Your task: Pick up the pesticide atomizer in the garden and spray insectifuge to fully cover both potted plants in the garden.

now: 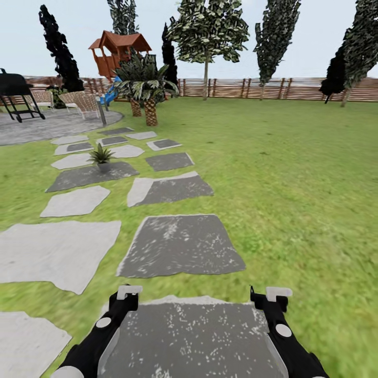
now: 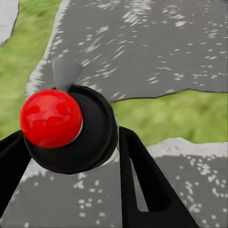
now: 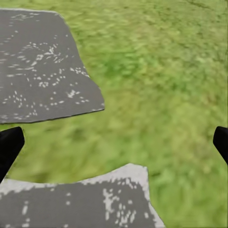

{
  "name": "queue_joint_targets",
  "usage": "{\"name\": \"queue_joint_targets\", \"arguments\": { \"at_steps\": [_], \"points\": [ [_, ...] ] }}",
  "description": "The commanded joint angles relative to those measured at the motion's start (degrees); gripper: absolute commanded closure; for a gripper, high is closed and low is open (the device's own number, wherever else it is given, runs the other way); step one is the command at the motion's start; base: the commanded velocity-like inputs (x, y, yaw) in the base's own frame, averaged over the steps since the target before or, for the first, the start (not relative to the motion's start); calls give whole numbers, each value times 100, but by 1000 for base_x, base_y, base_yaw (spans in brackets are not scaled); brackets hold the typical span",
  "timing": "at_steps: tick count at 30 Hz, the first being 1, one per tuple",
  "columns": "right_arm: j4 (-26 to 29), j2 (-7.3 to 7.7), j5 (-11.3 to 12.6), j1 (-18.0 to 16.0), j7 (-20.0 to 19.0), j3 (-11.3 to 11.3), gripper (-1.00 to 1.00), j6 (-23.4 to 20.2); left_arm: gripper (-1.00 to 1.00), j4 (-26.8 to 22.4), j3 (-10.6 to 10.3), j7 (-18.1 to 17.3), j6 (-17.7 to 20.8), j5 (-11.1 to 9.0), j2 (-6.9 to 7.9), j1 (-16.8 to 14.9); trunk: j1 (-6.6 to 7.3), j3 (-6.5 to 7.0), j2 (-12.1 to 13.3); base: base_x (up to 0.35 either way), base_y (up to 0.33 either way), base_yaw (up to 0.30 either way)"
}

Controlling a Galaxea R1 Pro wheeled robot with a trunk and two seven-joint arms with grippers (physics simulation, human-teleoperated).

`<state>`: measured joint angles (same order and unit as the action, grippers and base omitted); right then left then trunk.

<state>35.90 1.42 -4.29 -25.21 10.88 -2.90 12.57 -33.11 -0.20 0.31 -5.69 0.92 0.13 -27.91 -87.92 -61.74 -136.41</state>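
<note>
Red-topped pesticide atomizer between left gripper fingers

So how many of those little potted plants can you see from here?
1. A small potted plant sits on a dark stepping stone ahead to the left, short of the paved patio. The task names two; the second may be out of view.

This is a home's back garden, rendered in simulation: a green lawn crossed by flat grey stepping stones leading to a round paved patio with chairs and a black barbecue. A slatted wooden fence (trees inside it) encloses a children's playhouse.
</note>
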Motion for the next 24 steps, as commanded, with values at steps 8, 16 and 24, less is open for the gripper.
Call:
{"name": "queue_joint_targets", "arguments": {
  "at_steps": [8, 16, 24],
  "points": [
    [5, -1, -46, -2, 19, -9, -100, 13, 100, 15, -7, 2, -20, 6, -4, 2, -2, -2, -1, 272, 204, 8],
    [5, -1, -46, -2, 19, -9, -100, 16, 100, 18, -7, -4, -20, 5, -4, 5, -2, -2, -1, 274, 203, 0],
    [5, -1, -46, -2, 19, -9, -100, 13, 100, 15, -3, 0, -20, 5, -1, 5, -2, -2, -1, 287, 175, 159]
  ]
}}
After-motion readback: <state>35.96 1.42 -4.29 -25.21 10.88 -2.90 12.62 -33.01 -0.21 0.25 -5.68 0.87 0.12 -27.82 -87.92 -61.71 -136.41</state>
